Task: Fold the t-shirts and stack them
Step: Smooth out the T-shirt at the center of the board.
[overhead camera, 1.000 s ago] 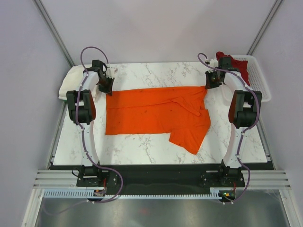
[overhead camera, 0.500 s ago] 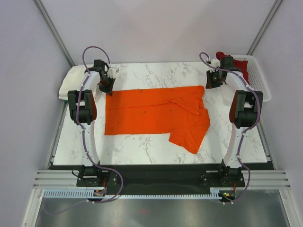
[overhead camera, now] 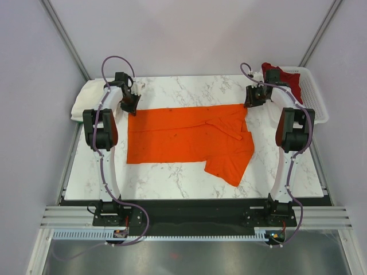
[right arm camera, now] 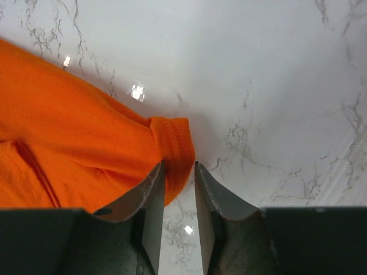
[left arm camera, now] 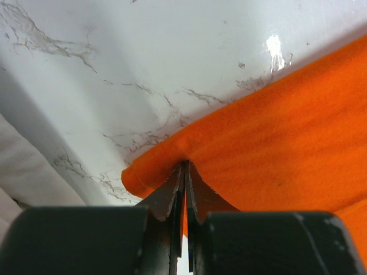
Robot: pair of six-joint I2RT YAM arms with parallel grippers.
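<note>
The bright orange t-shirt (overhead camera: 189, 137) lies spread across the marble table, one sleeve folded over at the lower right. My left gripper (overhead camera: 129, 109) is at its far left corner, shut on the hem (left arm camera: 166, 154) of the orange shirt (left arm camera: 275, 149). At the far right corner my right gripper (overhead camera: 250, 103) stands open, its jaws apart around the hem corner (right arm camera: 175, 143) without pinching it. The dark red t-shirt (overhead camera: 287, 77) sits crumpled in the basket. The cream-white t-shirt (overhead camera: 83, 103) lies bunched at the table's left edge.
A white plastic mesh basket (overhead camera: 315, 97) stands at the far right of the table. Bare marble (overhead camera: 172, 177) shows in front of the orange shirt. White cloth (left arm camera: 23, 172) lies just left of the left gripper.
The right gripper's jaws have parted from the shirt's corner, and the far right corner has settled slightly leftward. The left gripper stays shut on its corner.
</note>
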